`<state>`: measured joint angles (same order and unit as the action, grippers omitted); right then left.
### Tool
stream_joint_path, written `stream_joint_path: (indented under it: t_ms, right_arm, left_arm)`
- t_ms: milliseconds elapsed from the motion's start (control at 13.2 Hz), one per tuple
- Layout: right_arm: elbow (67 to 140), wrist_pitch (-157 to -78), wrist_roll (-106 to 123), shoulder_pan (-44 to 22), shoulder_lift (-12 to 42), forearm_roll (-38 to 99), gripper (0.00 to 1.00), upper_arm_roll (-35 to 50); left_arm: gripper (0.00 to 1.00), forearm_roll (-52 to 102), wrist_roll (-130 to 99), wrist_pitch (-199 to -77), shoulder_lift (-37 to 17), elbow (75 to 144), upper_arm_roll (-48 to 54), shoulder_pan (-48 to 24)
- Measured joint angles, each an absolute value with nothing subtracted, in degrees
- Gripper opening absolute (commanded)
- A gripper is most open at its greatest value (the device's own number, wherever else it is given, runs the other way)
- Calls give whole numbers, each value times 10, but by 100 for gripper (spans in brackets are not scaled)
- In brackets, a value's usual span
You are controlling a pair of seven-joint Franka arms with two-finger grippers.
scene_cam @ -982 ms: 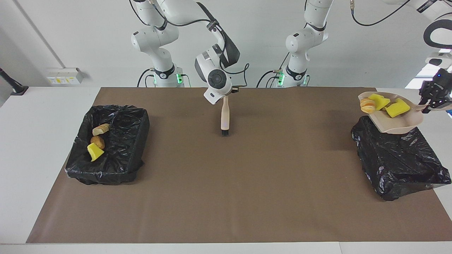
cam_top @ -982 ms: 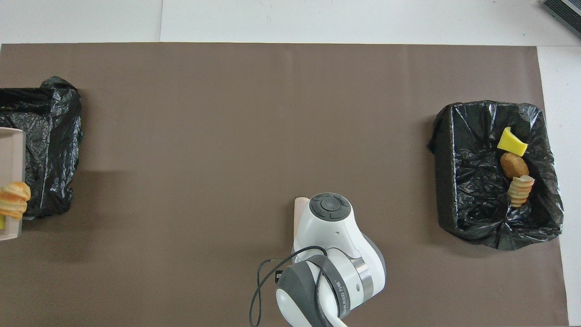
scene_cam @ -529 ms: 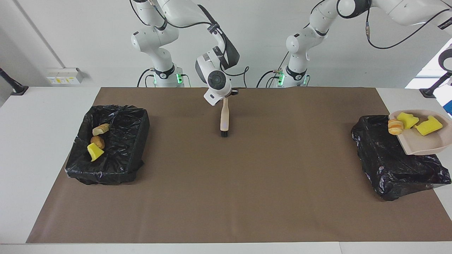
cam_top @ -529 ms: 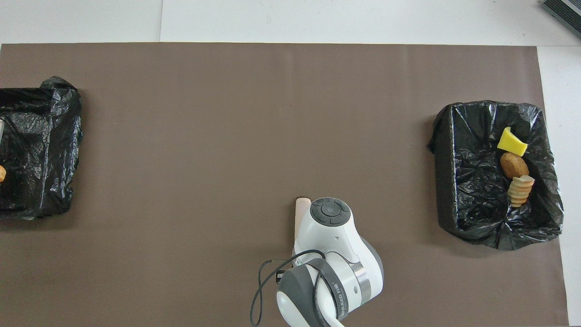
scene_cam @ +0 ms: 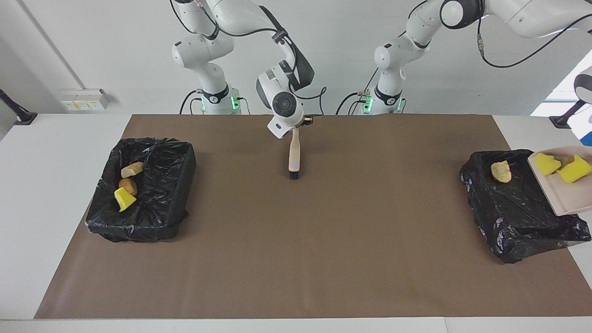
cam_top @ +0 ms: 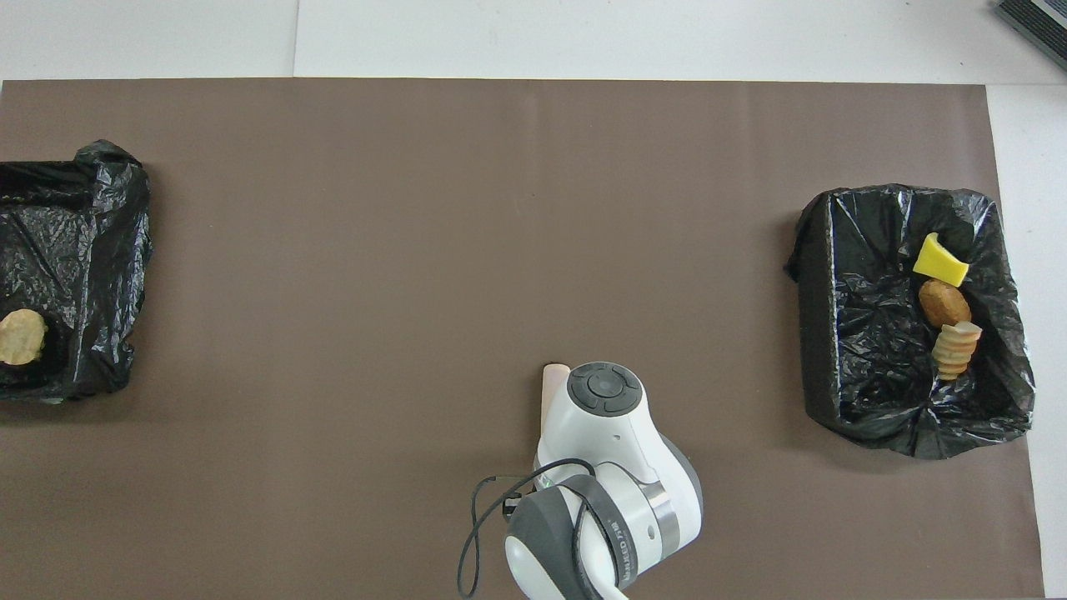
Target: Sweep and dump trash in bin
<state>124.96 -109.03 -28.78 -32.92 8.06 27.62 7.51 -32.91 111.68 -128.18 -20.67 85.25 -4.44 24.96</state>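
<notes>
The pink dustpan (scene_cam: 562,196) hangs tilted over the black-lined bin (scene_cam: 522,217) at the left arm's end, its handle and my left gripper out of view. Two yellow wedges (scene_cam: 547,163) and an orange-brown bit (scene_cam: 565,161) of trash lie on the pan. A beige lump (scene_cam: 501,172) lies inside that bin (cam_top: 92,250), also seen from overhead (cam_top: 21,337). My right gripper (scene_cam: 299,124) is at the top of the upright brush (scene_cam: 294,155), whose bristles rest on the brown mat close to the robots. From overhead the arm hides all but a bit of the brush handle (cam_top: 550,387).
A second black-lined bin (scene_cam: 152,217) stands at the right arm's end (cam_top: 834,250). It holds a yellow wedge (cam_top: 940,262), a brown piece (cam_top: 944,303) and beige slices (cam_top: 954,348). The brown mat (scene_cam: 296,254) covers the table between the bins.
The dustpan has dropped, tilted and drifted outward past the table's end, and the left gripper has left the view. The beige lump slid off the pan into the bin. Brush and right arm stayed put.
</notes>
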Motion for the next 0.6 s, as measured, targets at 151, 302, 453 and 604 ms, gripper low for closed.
stream_joint_path:
  t_ms: [151, 302, 453, 604]
  right_arm:
    - [1231, -1105, -288, -330, 87, 252, 100, 75]
    - [1214, -1143, -288, -331, 95, 213, 100, 75]
    - [1205, -1185, -288, -330, 98, 175, 100, 72]
    - [1192, -1209, -288, -315, 96, 126, 100, 66]
  left_arm:
    - [0, -351, 1095, -1275, -207, 852, -44, 247]
    - [0, -386, 1065, -1262, -207, 852, -44, 240]
    - [0, -418, 1019, -1231, -206, 849, -44, 227]
    - [0, -445, 1003, -1194, -205, 844, -44, 211]
